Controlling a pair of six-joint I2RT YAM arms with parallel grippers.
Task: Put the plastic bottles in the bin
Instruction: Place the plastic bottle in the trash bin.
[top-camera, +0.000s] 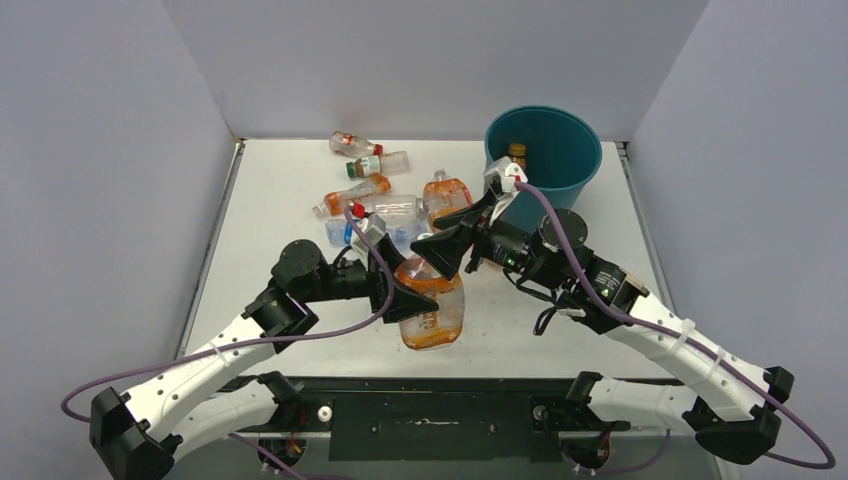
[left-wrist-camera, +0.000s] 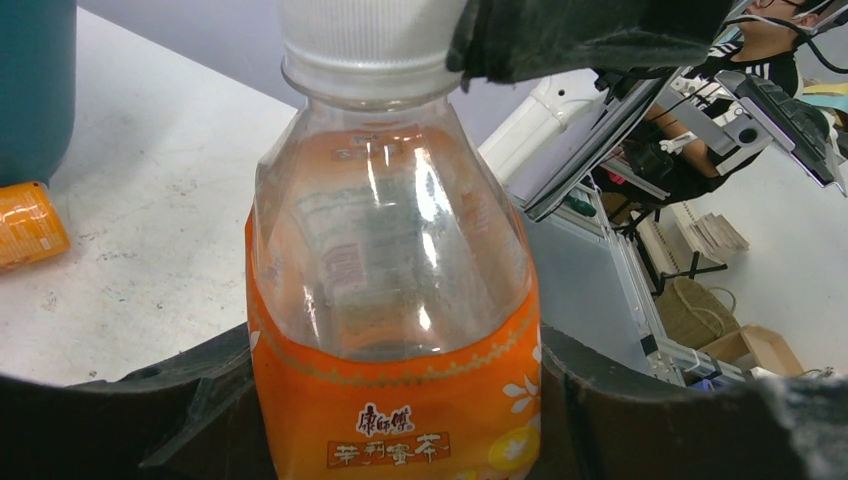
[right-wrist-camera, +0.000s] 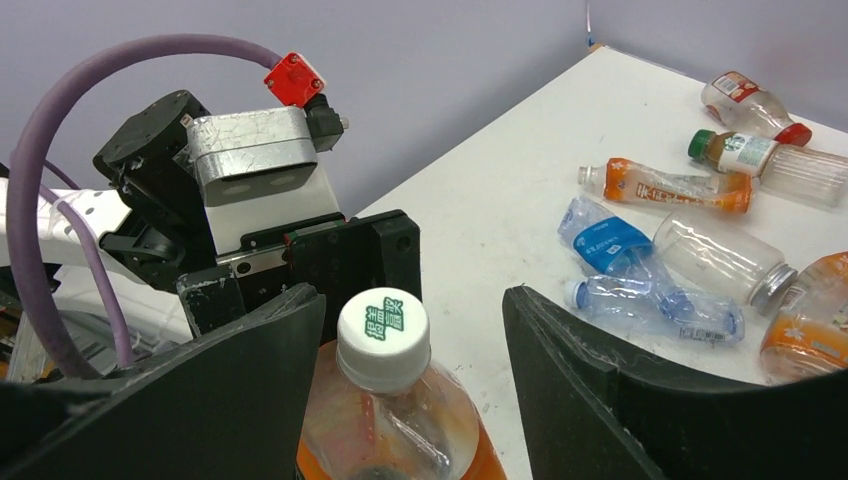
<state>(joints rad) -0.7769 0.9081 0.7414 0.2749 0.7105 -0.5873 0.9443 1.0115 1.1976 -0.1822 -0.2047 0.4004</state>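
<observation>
Two tools meet on one orange-labelled bottle (top-camera: 445, 322) near the front middle of the tabletop (top-camera: 290, 190). The left tool (top-camera: 414, 300) is clamped on that bottle's body, one finger on each side of the orange label, as its wrist view shows (left-wrist-camera: 395, 410). The right tool (top-camera: 447, 250) comes in from the other side with its jaws parted around the bottle's white cap (right-wrist-camera: 383, 335): one finger lies just beside the cap, the other stands clear of it with tabletop showing between, so it grips nothing. Whether the bottle's base rests on the tabletop I cannot tell. The bin (top-camera: 572, 165) stands at the far right corner, well apart from the held bottle, and one bottle with a brownish cap (top-camera: 517, 152) already lies inside it. Several loose bottles (top-camera: 378, 164) lie in a cluster at the far middle of the tabletop, to the left of the bin: a red-capped one, a green-capped one, an orange-labelled slim one, a crushed blue-labelled one, a clear one and a squat orange one.
</observation>
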